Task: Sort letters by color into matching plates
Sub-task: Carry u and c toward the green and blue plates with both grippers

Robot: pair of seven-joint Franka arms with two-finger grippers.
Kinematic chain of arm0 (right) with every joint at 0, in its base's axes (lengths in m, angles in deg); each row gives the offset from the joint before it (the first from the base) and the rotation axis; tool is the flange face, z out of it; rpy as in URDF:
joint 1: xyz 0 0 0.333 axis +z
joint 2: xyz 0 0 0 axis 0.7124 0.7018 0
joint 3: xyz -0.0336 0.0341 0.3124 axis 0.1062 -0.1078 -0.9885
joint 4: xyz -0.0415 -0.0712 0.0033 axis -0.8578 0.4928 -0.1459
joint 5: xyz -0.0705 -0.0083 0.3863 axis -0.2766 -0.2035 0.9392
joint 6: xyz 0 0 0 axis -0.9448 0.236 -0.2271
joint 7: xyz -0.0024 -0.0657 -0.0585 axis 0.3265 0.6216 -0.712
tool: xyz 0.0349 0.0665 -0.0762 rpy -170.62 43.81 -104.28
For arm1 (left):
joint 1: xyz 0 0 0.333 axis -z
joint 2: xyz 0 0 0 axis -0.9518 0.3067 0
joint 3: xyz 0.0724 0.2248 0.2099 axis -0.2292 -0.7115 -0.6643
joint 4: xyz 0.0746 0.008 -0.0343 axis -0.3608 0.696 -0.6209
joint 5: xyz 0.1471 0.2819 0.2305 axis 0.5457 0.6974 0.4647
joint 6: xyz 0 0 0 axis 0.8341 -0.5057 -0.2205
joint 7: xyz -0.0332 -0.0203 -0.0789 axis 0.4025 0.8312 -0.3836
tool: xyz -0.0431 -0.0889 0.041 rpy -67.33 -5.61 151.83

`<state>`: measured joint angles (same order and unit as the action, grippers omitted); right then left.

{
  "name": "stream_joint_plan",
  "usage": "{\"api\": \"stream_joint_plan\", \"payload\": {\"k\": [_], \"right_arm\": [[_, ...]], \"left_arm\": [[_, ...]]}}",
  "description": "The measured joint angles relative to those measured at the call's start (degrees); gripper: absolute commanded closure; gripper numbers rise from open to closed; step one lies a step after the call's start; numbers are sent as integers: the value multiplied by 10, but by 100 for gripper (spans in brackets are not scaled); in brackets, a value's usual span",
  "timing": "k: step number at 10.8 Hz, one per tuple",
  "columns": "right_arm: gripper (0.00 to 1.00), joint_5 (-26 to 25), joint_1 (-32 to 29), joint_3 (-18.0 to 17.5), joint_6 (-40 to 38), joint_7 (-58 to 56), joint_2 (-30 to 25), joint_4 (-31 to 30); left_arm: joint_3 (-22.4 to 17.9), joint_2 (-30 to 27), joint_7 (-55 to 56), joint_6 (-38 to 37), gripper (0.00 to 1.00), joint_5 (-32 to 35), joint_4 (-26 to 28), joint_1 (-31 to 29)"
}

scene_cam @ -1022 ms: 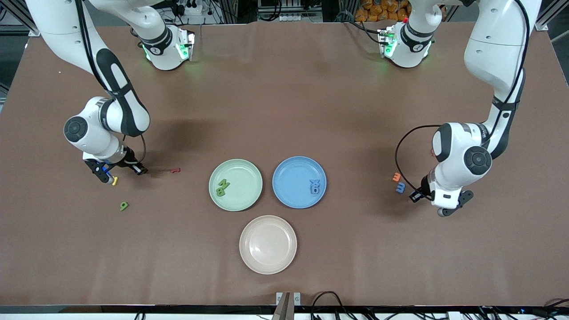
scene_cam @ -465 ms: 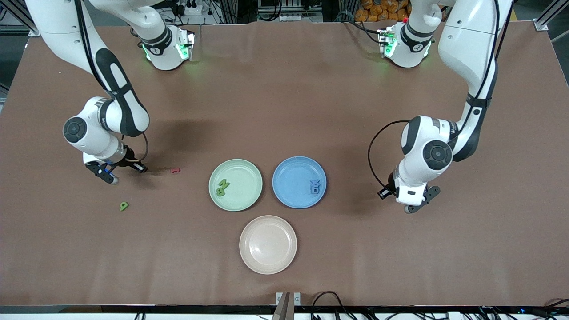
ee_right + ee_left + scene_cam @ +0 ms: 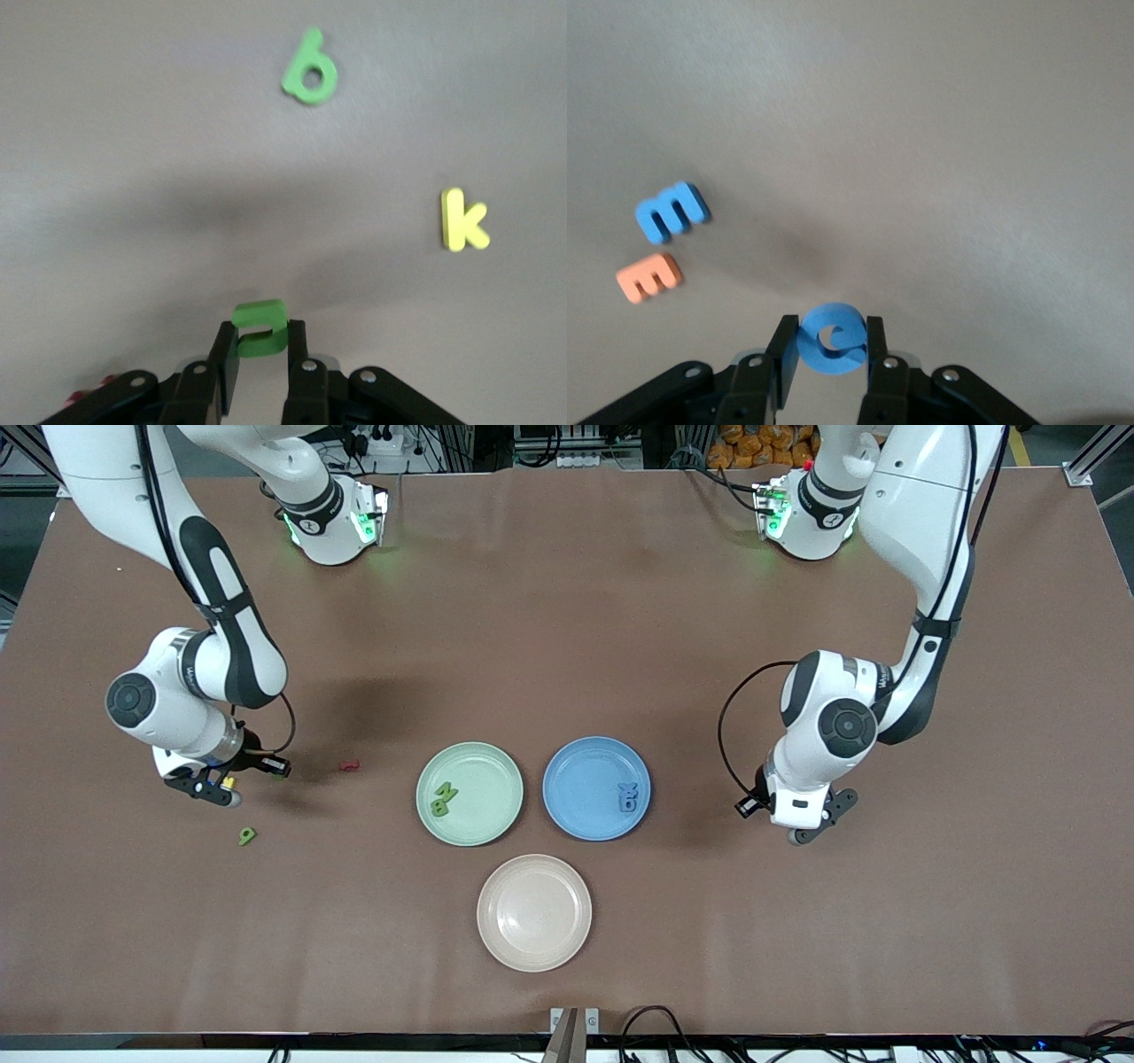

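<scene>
My left gripper [image 3: 831, 352] is shut on a round blue letter [image 3: 831, 338] and hangs over the bare table beside the blue plate [image 3: 585, 766], toward the left arm's end [image 3: 802, 821]. My right gripper [image 3: 260, 347] is shut on a green letter [image 3: 260, 328], over the table at the right arm's end [image 3: 209, 786]. The green plate [image 3: 483, 766] holds two green letters [image 3: 444, 798]. Two blue letters [image 3: 627, 796] lie in the blue plate. A green 9 [image 3: 247, 835] [image 3: 310, 78] and a yellow k [image 3: 462, 220] lie loose below the right gripper.
An empty cream-beige plate [image 3: 534, 943] sits nearer the front camera than the other two plates. A small red letter [image 3: 350, 764] lies between the right gripper and the green plate. A blue letter [image 3: 671, 212] and an orange one [image 3: 648, 276] lie under the left arm.
The left arm has carried the blue letter toward the blue plate and now covers the loose blue and orange letters. The right gripper has shut on the green letter and shifted slightly.
</scene>
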<state>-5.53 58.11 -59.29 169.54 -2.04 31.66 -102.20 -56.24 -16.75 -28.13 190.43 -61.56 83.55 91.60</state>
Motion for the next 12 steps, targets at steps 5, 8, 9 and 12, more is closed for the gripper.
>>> {"api": "stream_joint_plan", "payload": {"k": [5,8,9,12], "right_arm": [[94,-29,26,-4,-117,1,-1,103],[94,-29,41,-10,-118,37,1,119],[94,-29,46,-19,-119,67,4,126],[94,-29,63,-47,-119,108,20,150]], "left_arm": [[0,0,58,-2,100,0,0,43],[0,0,90,-2,100,0,-2,61],[1,0,108,-2,100,0,-4,71],[1,0,149,-2,100,0,-14,95]]}}
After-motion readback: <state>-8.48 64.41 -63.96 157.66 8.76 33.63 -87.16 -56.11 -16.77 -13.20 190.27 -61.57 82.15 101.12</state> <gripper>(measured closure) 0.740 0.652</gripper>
